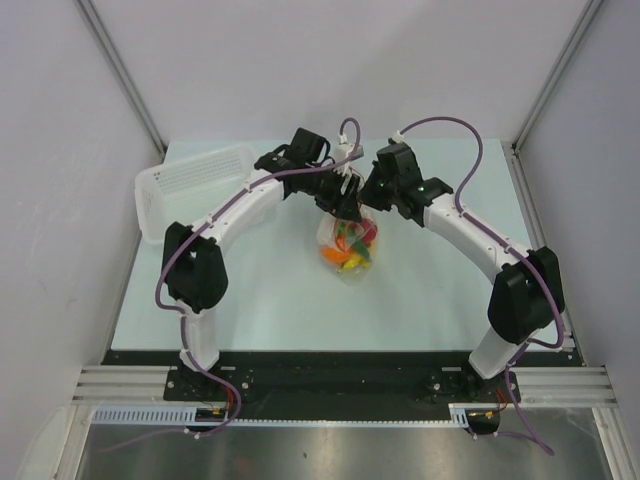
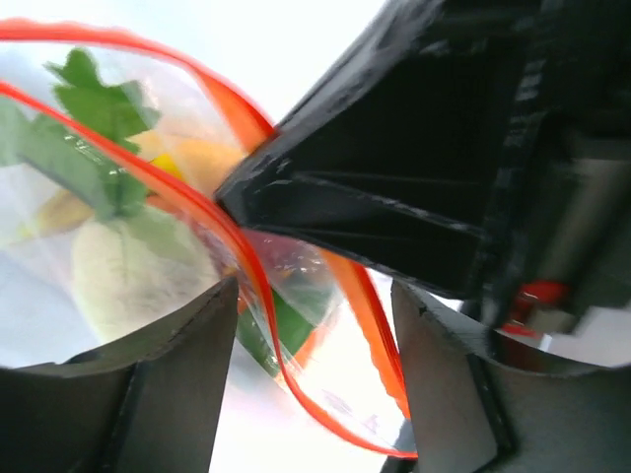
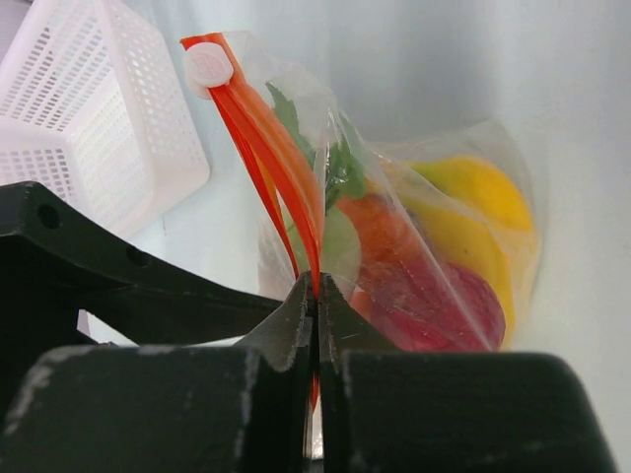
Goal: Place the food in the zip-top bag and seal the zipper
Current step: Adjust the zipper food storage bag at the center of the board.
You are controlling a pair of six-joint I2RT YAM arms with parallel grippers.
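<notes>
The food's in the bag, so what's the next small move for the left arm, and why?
Probably close the left end effector on the zipper. The strip runs between its open fingers, its two red-orange tracks bowed apart, so the mouth looks unsealed there, while the right end effector is shut on the strip nearby.

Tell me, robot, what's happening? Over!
Right hand shut on thin red-orange zipper strip. Left hand open, straddling it. Colourful toy food inside clear floppy plastic bag, mouth gaping. Nothing blocking.
</notes>
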